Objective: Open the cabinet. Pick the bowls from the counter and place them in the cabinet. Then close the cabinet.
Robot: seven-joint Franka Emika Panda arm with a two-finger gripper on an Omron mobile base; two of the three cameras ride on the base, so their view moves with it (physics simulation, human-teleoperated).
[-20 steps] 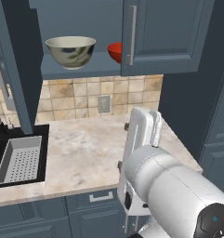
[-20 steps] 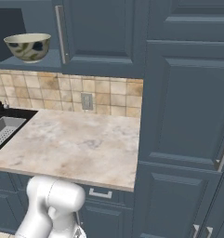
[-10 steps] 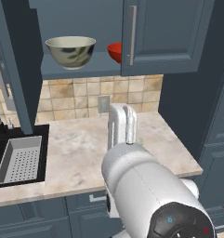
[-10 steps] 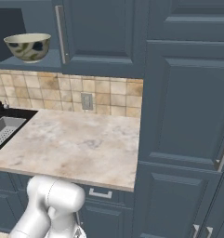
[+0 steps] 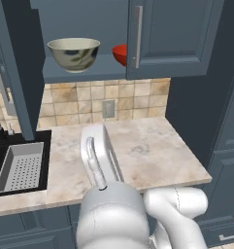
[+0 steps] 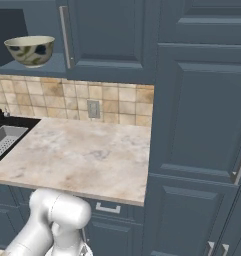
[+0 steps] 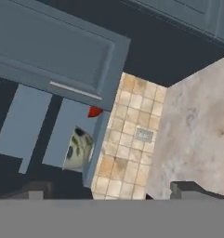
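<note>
Two bowls (image 5: 74, 53) are seen on the cabinet (image 5: 172, 39) shelf, the red one (image 5: 120, 54) half hidden by the door; the gripper (image 7: 108, 189) is spread wide, empty.

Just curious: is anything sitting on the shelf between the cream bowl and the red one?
No. In the left base view, only bare shelf separates the cream bowl from the red bowl.

The surface (image 5: 147, 151) is seen as polished beige marbled stone, and the wall behind it is faced with matt tan tiles (image 5: 89, 99). The cabinet (image 5: 176, 39) is finished in matt blue-grey paint with a brushed metal bar handle (image 5: 137, 36). A glossy red bowl (image 5: 120, 54) and a smooth glazed cream bowl (image 5: 74, 53) are shown.
</note>
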